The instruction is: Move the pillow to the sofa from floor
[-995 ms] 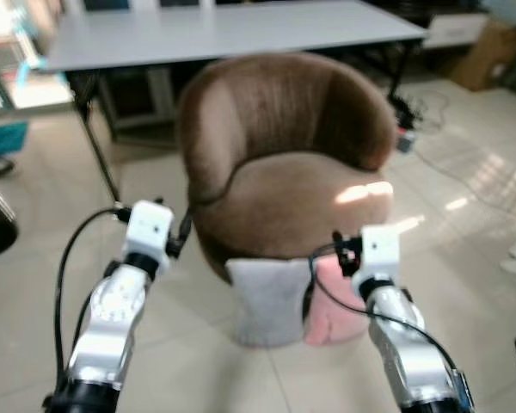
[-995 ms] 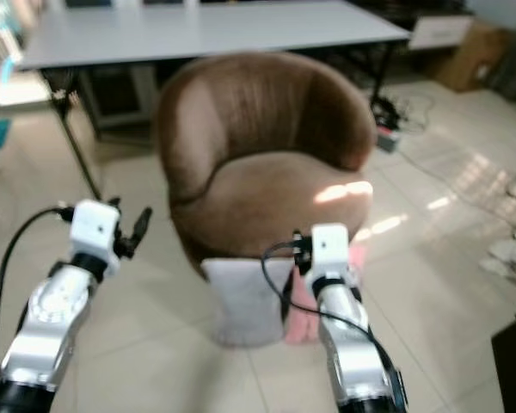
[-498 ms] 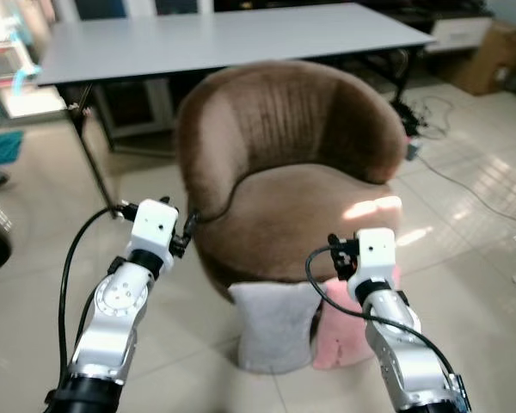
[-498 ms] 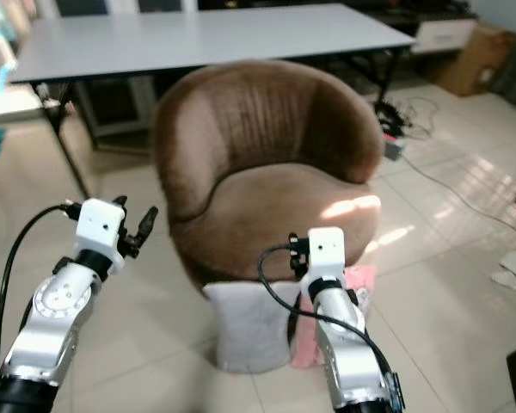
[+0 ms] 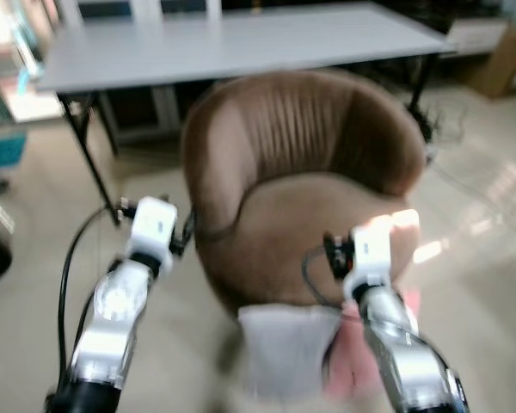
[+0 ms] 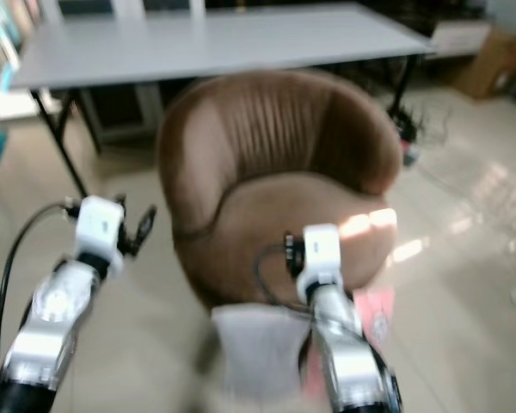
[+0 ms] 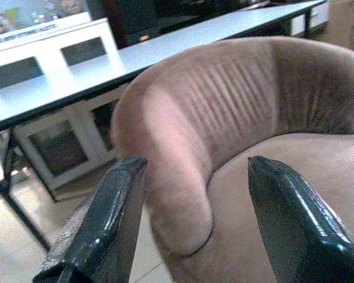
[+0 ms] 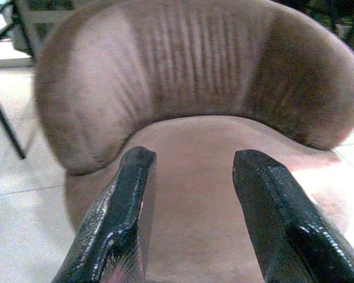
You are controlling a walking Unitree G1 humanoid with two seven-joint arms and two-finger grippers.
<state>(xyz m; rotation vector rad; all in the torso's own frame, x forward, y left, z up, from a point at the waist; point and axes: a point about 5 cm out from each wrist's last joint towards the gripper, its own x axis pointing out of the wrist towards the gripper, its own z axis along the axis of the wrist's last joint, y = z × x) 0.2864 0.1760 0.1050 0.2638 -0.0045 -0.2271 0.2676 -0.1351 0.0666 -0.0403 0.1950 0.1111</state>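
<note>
1. Long grey table (image 5: 241, 43) across the back of the room, over pale tiled floor (image 5: 34, 327); head views blurred.
2. Brown tub-shaped sofa (image 5: 305, 189) in front of the table, seat empty, sunlit patch at its right front edge.
3. Grey pillow (image 5: 288, 348) upright on the floor, leaning against the sofa's front base; pink pillow (image 5: 353, 366) just beside it, partly hidden behind the right arm. Neither yet lifted.
4. Left gripper (image 7: 192, 218) raised beside the sofa's left arm, fingers (image 7: 106, 218) spread wide and empty.
5. Right gripper (image 8: 189, 218) raised over the front of the seat, above the pillows, fingers (image 8: 121, 218) likewise spread and empty.
6. Risks, judged: both grippers aimed at the seat rather than down at the pillows, so a low reach needed; sofa base close behind, hence likely collision of fingers with upholstery; soft pillow prone to sagging or slipping from a one-corner pinch; wrong pillow possibly taken, the two touching; blur liable to spoil aim.
</note>
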